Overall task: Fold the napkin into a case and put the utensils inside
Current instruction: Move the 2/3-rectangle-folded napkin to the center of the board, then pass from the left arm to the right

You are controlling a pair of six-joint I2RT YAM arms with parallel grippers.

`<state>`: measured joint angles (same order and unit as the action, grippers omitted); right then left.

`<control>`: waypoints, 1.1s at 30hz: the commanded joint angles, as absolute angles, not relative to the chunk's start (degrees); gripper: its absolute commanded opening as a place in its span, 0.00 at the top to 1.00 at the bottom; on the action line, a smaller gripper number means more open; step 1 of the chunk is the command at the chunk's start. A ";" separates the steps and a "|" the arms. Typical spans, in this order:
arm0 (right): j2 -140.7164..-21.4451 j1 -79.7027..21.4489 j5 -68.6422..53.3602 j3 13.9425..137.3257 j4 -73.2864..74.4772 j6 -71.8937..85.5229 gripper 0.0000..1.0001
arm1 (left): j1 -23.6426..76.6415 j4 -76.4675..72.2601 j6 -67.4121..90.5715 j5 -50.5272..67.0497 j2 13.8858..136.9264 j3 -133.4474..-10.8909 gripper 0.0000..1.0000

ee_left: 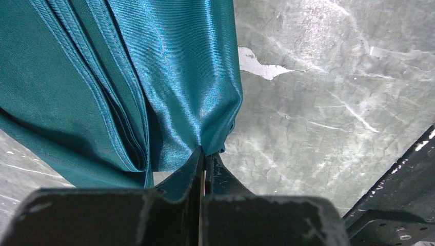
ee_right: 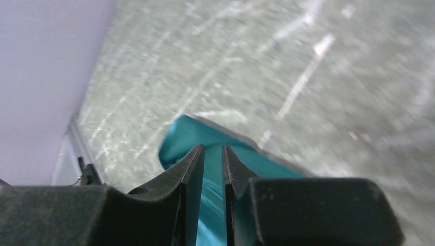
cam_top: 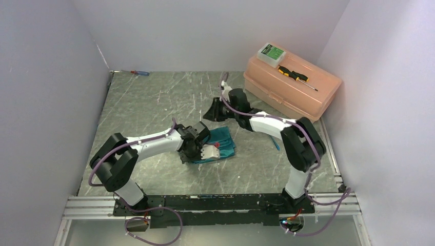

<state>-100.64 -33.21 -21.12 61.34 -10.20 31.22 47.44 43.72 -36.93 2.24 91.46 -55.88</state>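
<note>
The teal napkin [cam_top: 224,139] lies bunched in folds mid-table. My left gripper [cam_top: 202,154] sits at its near-left edge. In the left wrist view, that left gripper [ee_left: 206,154] is shut on a corner of the napkin [ee_left: 128,77], and the cloth fans away from the tips in pleats. My right gripper [cam_top: 214,110] hovers just beyond the napkin's far edge. Seen from the right wrist, the right gripper [ee_right: 213,151] has its jaws a narrow gap apart, and the napkin [ee_right: 184,134] shows below and through the gap. A thin blue utensil [cam_top: 275,145] peeks out beside the right arm.
A peach toolbox [cam_top: 292,84] stands at the back right, carrying a green-and-white box [cam_top: 271,53] and a yellow-and-black screwdriver [cam_top: 293,75]. A red-and-blue screwdriver [cam_top: 139,73] lies at the far left edge. White walls close in on three sides.
</note>
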 commanded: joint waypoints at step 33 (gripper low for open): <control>-121.01 -37.58 -40.11 58.69 -34.19 31.28 0.71 | 31.61 40.31 -34.36 14.79 92.46 -63.60 0.97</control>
